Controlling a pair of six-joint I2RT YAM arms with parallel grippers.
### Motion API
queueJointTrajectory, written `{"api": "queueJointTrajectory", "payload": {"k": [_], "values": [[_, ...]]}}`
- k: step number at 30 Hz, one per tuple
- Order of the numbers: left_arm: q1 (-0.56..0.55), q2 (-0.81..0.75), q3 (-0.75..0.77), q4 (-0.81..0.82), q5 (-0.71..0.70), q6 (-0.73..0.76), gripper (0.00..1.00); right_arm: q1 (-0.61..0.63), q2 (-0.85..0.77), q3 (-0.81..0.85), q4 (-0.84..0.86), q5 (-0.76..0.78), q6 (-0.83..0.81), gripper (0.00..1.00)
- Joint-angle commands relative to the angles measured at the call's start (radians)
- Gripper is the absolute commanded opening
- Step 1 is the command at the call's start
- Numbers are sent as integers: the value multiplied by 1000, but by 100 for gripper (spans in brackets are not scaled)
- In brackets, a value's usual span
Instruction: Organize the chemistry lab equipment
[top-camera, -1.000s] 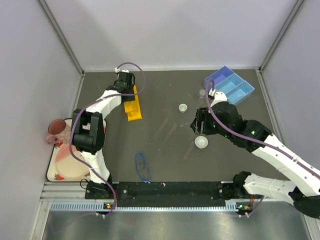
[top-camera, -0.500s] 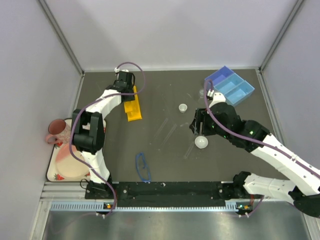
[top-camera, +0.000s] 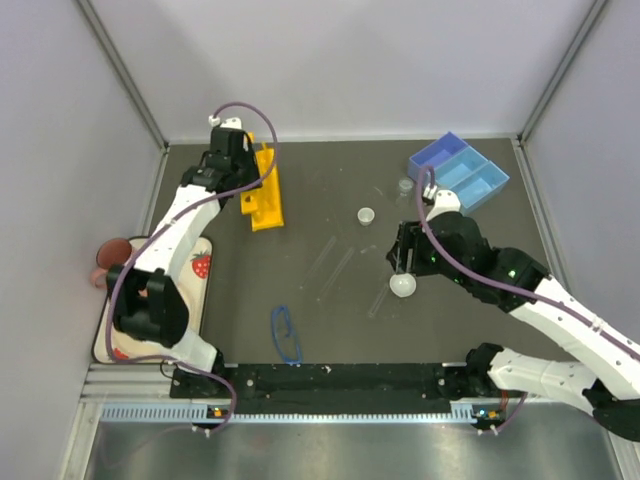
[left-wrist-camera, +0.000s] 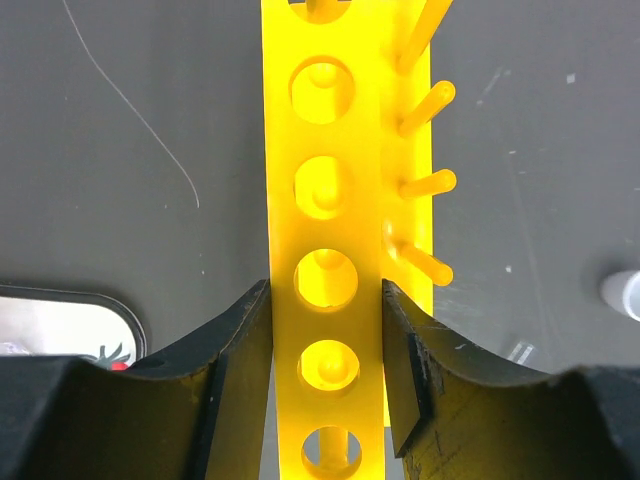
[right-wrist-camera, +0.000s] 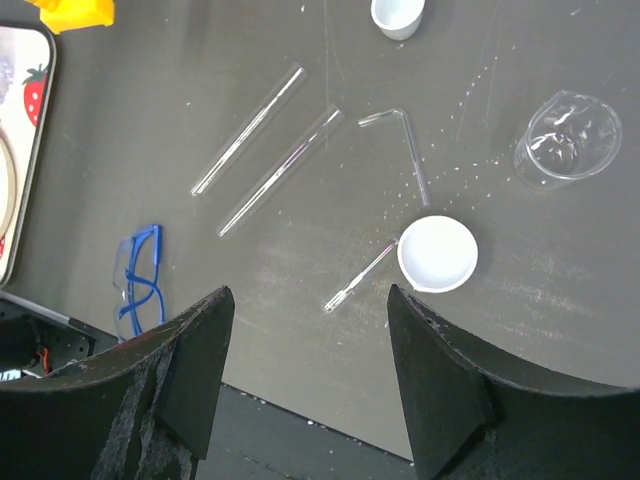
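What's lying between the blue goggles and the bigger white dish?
Right wrist view: one short clear tube, its end close beside the white dish; the rest across to the goggles is bare tabletop.

The dark grey matte surface (top-camera: 330, 200) fills the middle of the scene, marked with pale scratches and specks. It is enclosed by plain pale lavender-grey panels: a far wall (top-camera: 340, 60), a left wall (top-camera: 50, 150) and a right wall (top-camera: 605, 140). Slim silver metal posts (top-camera: 122, 72) run along the two far corners where the panels meet. At the near edge lie a black bar (top-camera: 340, 378), a perforated pale strip (top-camera: 340, 412) and a brushed metal sheet (top-camera: 330, 450), all under soft, even light that casts only faint shadows.
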Motion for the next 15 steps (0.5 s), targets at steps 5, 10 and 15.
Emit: {"api": "queueJointTrajectory", "payload": {"k": [5, 10, 15], "values": [[-175, -184, -1, -27, 49, 3, 1, 15, -89, 89, -155, 158, -4, 64], [-373, -221, 61, -64, 16, -14, 2, 6, -133, 171, -272, 310, 7, 65], [-567, -201, 147, -87, -14, -32, 2, -125, -162, 242, -365, 366, 10, 65]]}}
